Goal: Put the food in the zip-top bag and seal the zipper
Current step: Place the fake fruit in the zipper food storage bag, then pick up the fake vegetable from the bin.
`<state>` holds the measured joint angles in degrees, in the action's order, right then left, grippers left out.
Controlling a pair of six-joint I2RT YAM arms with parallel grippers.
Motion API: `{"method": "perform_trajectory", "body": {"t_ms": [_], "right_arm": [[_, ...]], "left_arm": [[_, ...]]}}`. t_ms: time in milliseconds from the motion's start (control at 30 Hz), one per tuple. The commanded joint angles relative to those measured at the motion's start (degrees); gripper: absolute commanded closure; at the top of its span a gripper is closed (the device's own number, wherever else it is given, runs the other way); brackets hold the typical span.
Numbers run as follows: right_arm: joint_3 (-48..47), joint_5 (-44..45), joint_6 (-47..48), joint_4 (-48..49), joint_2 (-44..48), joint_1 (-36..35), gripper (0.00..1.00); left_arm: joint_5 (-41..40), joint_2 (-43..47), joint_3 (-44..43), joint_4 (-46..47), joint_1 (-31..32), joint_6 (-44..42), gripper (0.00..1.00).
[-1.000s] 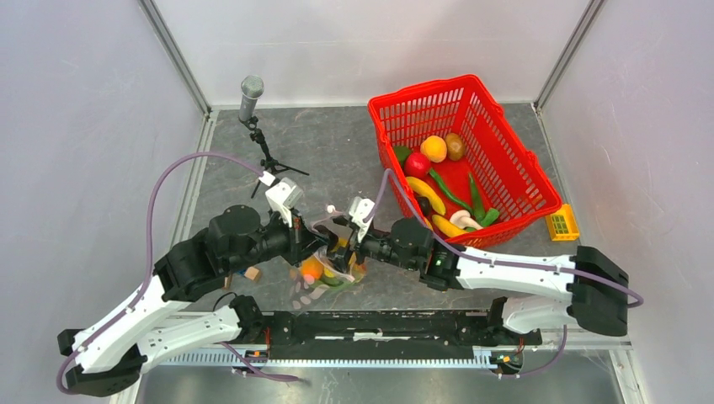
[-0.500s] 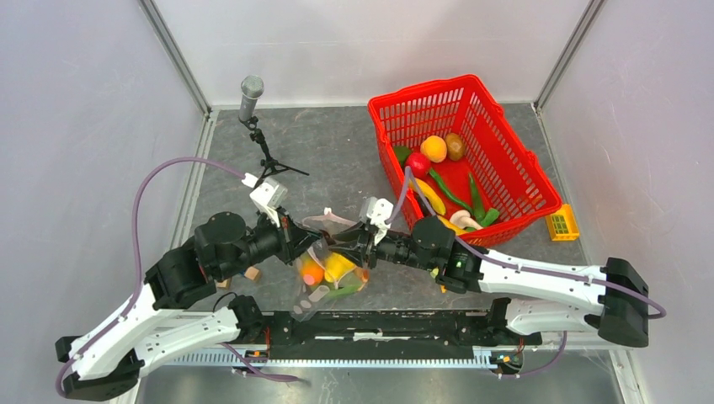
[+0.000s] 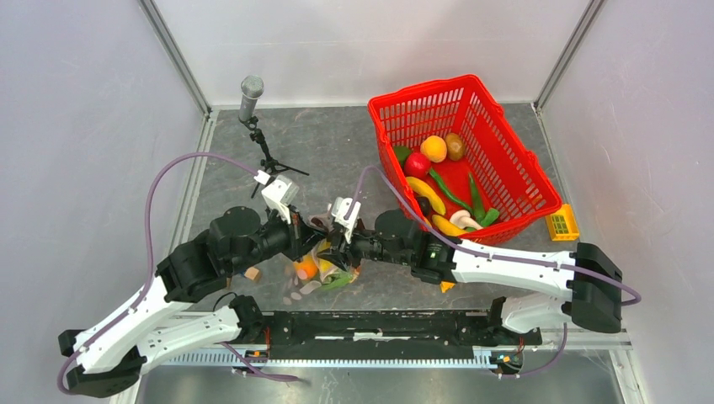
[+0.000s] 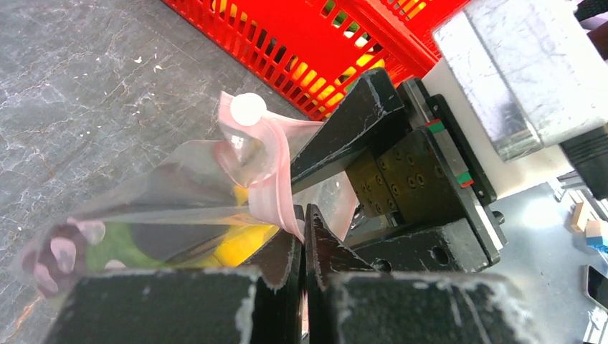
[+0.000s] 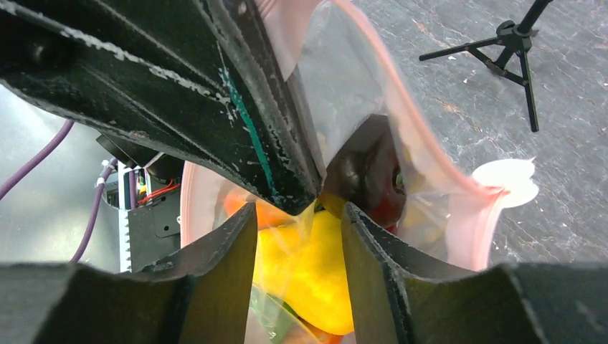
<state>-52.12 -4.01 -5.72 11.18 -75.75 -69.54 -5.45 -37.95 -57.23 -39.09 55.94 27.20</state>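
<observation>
The clear zip-top bag (image 3: 317, 271) hangs between both grippers above the table, holding orange (image 3: 306, 268), yellow and green food. My left gripper (image 3: 308, 244) is shut on the pink zipper (image 4: 276, 183) at the bag's mouth; the bag (image 4: 165, 193) droops to its left. My right gripper (image 3: 335, 247) sits right against it, open, its fingers (image 5: 222, 272) straddling the bag film over a yellow piece (image 5: 315, 279). The bag's mouth (image 5: 430, 165) gapes to the right there. More food, such as an orange (image 3: 434, 148) and a banana (image 3: 425, 195), lies in the basket.
The red mesh basket (image 3: 425, 93) stands at the back right, also in the left wrist view (image 4: 287, 43). A microphone on a tripod (image 3: 251, 88) stands back left. A small yellow basket (image 3: 562, 223) lies right of the basket; small blocks (image 3: 251, 273) lie by the left arm.
The right gripper has moved left, close against the left gripper, and the bag's mouth has narrowed. The left gripper has shifted slightly right, still pinching the zipper.
</observation>
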Motion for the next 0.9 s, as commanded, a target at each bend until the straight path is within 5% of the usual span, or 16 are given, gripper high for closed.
{"method": "perform_trajectory", "body": {"t_ms": [0, 233, 400, 533, 633, 733, 867], "right_arm": [[-1.92, 3.02, 1.25, 0.67, 3.75, -0.18, 0.44], [4.44, 3.66, 3.14, 2.26, 16.2, -0.16, 0.34], [5.63, 12.04, 4.81, -0.45, 22.99, -0.2, 0.29], [4.67, 26.95, 9.42, -2.37, 26.69, -0.16, 0.24], [3.55, 45.97, 11.87, -2.92, 26.91, 0.75, 0.18], [1.24, 51.52, 12.2, -6.47, 25.11, 6.8, 0.22], [-1.31, 44.13, 7.12, -12.21, 22.28, 21.74, 0.21]], "left_arm": [[0.57, 1.0, -0.62, 6.24, 0.05, 1.03, 0.95], [-3.49, 2.0, 0.28, 5.09, 0.04, 0.09, 0.95], [-3.16, -0.27, -0.11, 4.55, 0.04, -0.56, 0.95], [-2.2, -1.63, -0.51, 4.89, 0.03, -0.68, 0.95], [-1.8, -1.49, -0.04, 5.32, 0.04, -0.62, 0.95], [-1.86, -0.93, 0.62, 5.43, 0.02, -0.52, 0.95], [-1.68, -0.64, 0.63, 5.43, 0.0, -0.81, 0.95]]}}
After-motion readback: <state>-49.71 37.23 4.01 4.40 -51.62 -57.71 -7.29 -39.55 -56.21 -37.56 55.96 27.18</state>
